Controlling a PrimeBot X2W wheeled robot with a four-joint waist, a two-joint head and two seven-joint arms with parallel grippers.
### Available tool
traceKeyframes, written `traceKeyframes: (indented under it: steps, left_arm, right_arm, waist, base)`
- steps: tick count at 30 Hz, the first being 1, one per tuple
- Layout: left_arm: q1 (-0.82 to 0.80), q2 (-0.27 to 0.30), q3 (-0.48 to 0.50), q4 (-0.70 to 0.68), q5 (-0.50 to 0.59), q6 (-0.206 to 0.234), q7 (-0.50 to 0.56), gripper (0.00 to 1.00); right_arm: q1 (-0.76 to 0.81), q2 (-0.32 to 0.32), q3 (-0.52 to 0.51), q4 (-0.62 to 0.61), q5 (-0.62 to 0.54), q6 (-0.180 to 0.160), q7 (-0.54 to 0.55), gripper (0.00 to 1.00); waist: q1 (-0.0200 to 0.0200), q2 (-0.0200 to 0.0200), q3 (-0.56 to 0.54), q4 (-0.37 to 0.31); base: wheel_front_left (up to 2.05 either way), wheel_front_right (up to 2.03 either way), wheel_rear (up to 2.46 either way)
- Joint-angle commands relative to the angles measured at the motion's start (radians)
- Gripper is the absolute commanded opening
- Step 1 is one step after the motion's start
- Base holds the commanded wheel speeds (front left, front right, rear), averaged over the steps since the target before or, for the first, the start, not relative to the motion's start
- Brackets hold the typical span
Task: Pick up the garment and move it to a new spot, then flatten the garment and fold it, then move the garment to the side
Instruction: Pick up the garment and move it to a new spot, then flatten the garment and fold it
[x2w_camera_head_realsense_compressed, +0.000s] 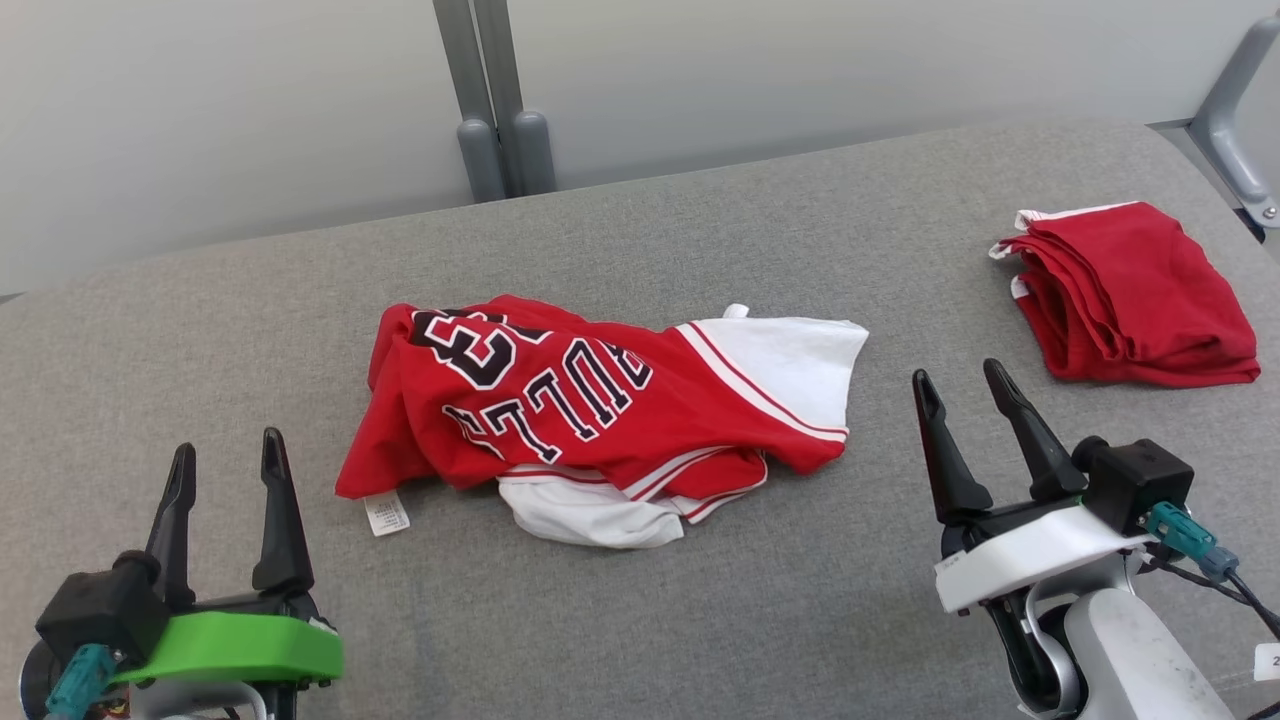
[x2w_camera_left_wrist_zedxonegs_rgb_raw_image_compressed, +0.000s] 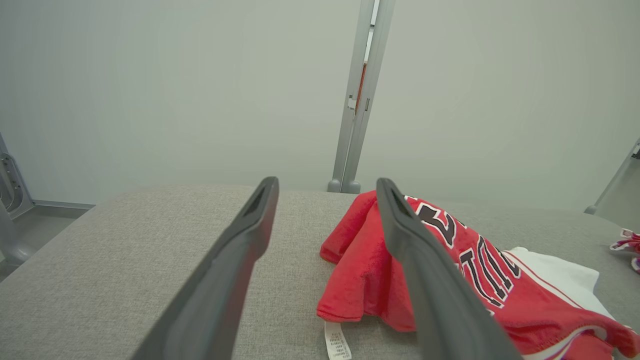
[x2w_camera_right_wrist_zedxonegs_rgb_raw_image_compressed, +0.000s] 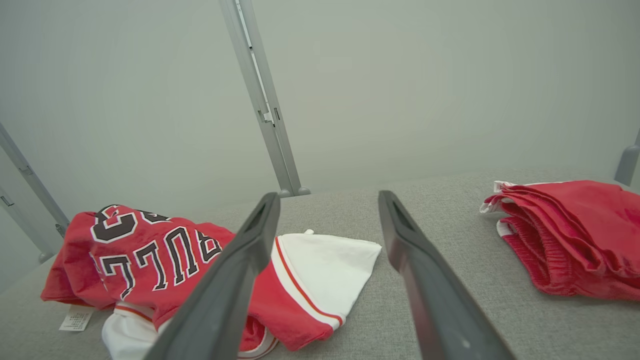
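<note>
The crumpled red-and-white garment (x2w_camera_head_realsense_compressed: 600, 420) lay at the middle of the grey table (x2w_camera_head_realsense_compressed: 700, 620), its long axis running left to right, white end pointing right. You had both pincers spread wide and empty: the left gripper (x2w_camera_head_realsense_compressed: 228, 443) near-left of the garment, the right gripper (x2w_camera_head_realsense_compressed: 958, 372) near-right, neither touching it.

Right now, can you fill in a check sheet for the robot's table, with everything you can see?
Surface: grey cloth-covered table, flat.
Job's things: red and white jersey, crumpled in the middle, white label sticking out.
Clutter: folded red garment at the far right.
Claws: left claw and right claw both open, empty, apart from the jersey.
Cables: teal plug and dark cables at the right wrist; second teal plug at the left wrist.
Surroundings: pale wall, grey posts behind the table.
</note>
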Motion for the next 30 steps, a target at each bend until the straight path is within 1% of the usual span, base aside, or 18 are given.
traceKeyframes:
  steps: [1, 6, 12, 24, 30]
  left_arm:
    - [0.03, -0.012, 0.012, -0.007, 0.032, -0.003, -0.004, 1.0]
    - [0.076, -0.073, 0.057, -0.025, 0.105, -0.034, -0.005, 1.0]
    - [0.103, -0.127, 0.094, -0.013, 0.166, -0.069, -0.004, 1.0]
    - [0.112, -0.19, 0.153, 0.01, 0.249, -0.129, -0.004, 1.0]
    - [0.1, -0.208, 0.167, 0.021, 0.272, -0.149, -0.004, 1.0]
  right_arm:
    - [0.017, 0.001, -0.004, 0.001, 0.003, 0.0, -0.003, 1.0]
    - [0.031, -0.001, -0.005, 0.008, 0.004, 0.001, -0.003, 1.0]
    - [0.038, 0.0, -0.008, 0.01, 0.006, 0.001, -0.003, 1.0]
    - [0.042, -0.005, -0.021, 0.003, 0.003, 0.001, -0.003, 1.0]
    - [0.038, -0.005, -0.025, 0.0, -0.005, 0.001, -0.003, 1.0]
  waist:
    - [0.0, 0.0, -0.001, 0.002]
    - [0.0, 0.0, -0.003, 0.006]
    - [0.0, 0.0, -0.006, 0.008]
    - [0.0, 0.0, -0.012, 0.004]
    - [0.0, 0.0, -0.01, 0.005]
  base:
    - [0.0, 0.0, 0.0]
    - [0.0, 0.0, 0.0]
    - [0.0, 0.0, 0.0]
    - [0.0, 0.0, 0.0]
    - [0.0, 0.0, 0.0]
